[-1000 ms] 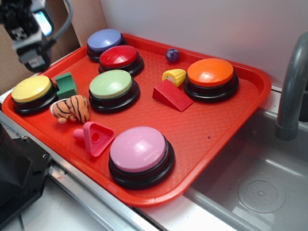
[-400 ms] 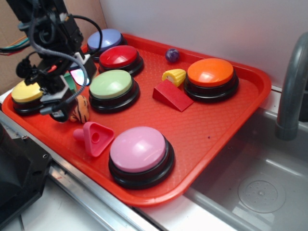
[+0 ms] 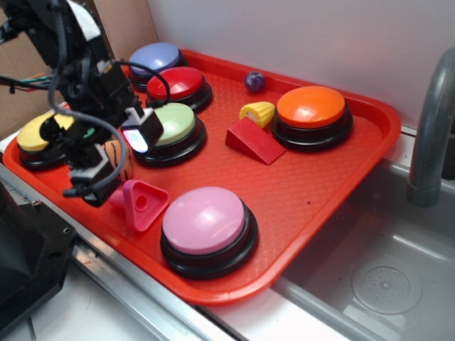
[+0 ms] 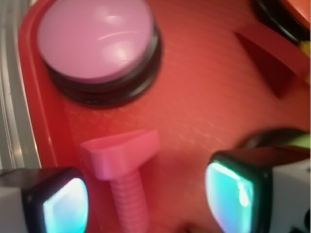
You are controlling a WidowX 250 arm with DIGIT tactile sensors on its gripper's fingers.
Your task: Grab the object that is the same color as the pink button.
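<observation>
**Mara:** Pincer (image 4: 146,194) is spread wide, with nothing between its two glowing pads (image 4: 232,194). In the wrist view the pink block's ridged peg (image 4: 129,201) runs down the middle of the gap, touching neither side.

**Jon:** Where does the block sit on the tray?

**Mara:** The pink block (image 3: 142,203) lies flat near the front rim of the red tray (image 3: 370,142), just beside the pink button (image 3: 206,222) and next to the striped toy tiger (image 3: 117,160).

**Jon:** How will it handle?

**Mara:** I'd judge it light, stiff moulded plastic, rather smooth. The flat triangular head looks awkward to pinch from above; the peg is narrow and ribbed, so closing across it should hold best. Being so light, it may skid on the tray if one pad arrives first.

**Jon:** And compared with a moment ago?

**Mara:** The arm has swung from over the yellow button (image 3: 39,131) toward the block and dropped lower. The block, buttons and red wedge (image 3: 254,141) have not shifted.
</observation>
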